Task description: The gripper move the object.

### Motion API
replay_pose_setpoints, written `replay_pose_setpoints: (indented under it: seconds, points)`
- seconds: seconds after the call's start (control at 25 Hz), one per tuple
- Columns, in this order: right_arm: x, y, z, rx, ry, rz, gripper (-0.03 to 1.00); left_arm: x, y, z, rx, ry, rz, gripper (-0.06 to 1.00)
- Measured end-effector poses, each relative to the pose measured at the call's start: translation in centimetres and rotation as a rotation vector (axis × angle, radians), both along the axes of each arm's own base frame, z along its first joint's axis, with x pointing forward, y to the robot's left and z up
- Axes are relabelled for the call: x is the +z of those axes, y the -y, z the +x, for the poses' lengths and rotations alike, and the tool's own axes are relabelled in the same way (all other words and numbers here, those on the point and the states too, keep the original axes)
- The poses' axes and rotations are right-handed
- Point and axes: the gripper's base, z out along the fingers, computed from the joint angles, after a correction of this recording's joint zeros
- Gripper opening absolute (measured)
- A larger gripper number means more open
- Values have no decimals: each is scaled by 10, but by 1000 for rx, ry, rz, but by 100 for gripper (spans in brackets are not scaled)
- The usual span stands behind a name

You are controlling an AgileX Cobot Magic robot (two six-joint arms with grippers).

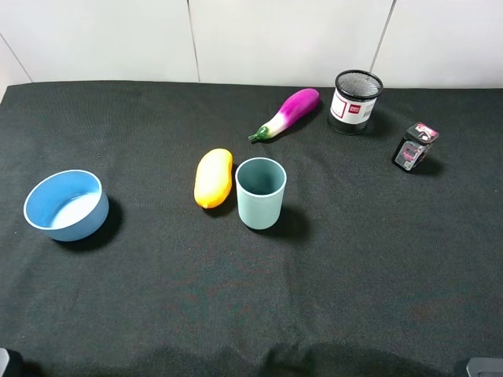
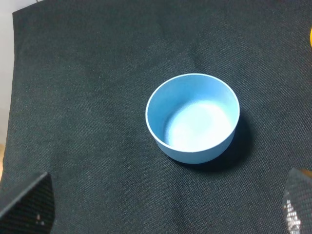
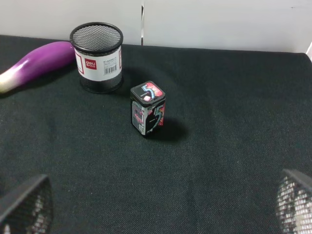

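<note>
The pale teal-green cup (image 1: 260,196) stands upright and empty near the middle of the black cloth, and it shows only in the exterior high view. Both grippers are far from it, at the near edge of the table. The left gripper (image 2: 163,214) is open, its two black fingers wide apart, with the blue bowl (image 2: 192,119) ahead of it. The right gripper (image 3: 161,207) is open and empty, facing a small black box (image 3: 148,108). In the exterior high view only dark bits of the arms show at the bottom corners.
A yellow-orange fruit (image 1: 213,177) lies just left of the cup, almost touching it. A purple eggplant (image 1: 287,112) and the black mesh pot (image 1: 355,102) sit at the back. The small box (image 1: 414,147) is at the right, the blue bowl (image 1: 67,206) at the far left.
</note>
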Motion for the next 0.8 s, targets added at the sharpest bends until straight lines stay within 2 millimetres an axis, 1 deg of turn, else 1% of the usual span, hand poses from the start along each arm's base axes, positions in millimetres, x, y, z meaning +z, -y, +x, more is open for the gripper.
replay_pose_setpoints:
  seconds: [0.8]
  points:
    - [0, 0, 0, 0, 0, 0, 69, 0, 0, 0, -1, 0, 0, 99]
